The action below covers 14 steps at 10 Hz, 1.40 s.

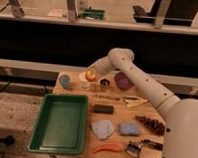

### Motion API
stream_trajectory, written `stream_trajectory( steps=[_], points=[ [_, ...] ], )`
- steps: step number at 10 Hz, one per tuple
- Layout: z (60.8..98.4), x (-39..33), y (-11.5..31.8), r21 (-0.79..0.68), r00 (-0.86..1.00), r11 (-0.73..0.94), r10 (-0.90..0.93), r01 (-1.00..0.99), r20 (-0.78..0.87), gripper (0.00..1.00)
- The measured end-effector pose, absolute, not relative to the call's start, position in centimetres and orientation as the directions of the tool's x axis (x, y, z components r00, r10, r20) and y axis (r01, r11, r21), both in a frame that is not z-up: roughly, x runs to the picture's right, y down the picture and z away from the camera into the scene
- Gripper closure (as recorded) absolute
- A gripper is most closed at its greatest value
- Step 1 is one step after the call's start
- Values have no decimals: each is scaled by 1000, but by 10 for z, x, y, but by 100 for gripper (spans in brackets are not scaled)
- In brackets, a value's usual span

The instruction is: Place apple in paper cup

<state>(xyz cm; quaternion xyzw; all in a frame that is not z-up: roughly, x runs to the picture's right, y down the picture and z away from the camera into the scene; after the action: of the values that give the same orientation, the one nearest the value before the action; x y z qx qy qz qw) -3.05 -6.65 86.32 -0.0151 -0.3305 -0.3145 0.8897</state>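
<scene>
A: Nearest the lens was the robot's white arm [184,129], bulking in the lower right corner and reaching away across the wooden table [121,117]. Below it, at the table's near edge, lay the carrot [108,149] with a small metal clip [134,148] just beside it.

B: Where was the gripper?

A: The gripper [96,72] was at the table's far side, left of the purple bowl [124,81]. It was up against the apple [90,76]. Whether the claw was spread or clamped on the fruit, I could not tell.

B: And the apple itself?

A: At the mouth of the paper cup [84,85], covering most of its rim. I could not tell whether it rested on the cup or hung just above.

B: Neighbours?

A: Grey-blue cup [65,81] to the left, metal cup [105,85] just right. Green tray [40,121] took the table's left half. Mid-table were a black bar [103,109], a pale grey cloth [102,129], a blue sponge [130,128] and dark grapes [151,124] toward the right edge.
</scene>
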Motion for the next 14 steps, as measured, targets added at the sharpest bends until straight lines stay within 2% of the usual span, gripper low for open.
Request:
stream_trajectory(
  steps=[14],
  points=[
    [875, -76, -87, 316, 489, 762, -618, 565, 616, 99]
  ],
)
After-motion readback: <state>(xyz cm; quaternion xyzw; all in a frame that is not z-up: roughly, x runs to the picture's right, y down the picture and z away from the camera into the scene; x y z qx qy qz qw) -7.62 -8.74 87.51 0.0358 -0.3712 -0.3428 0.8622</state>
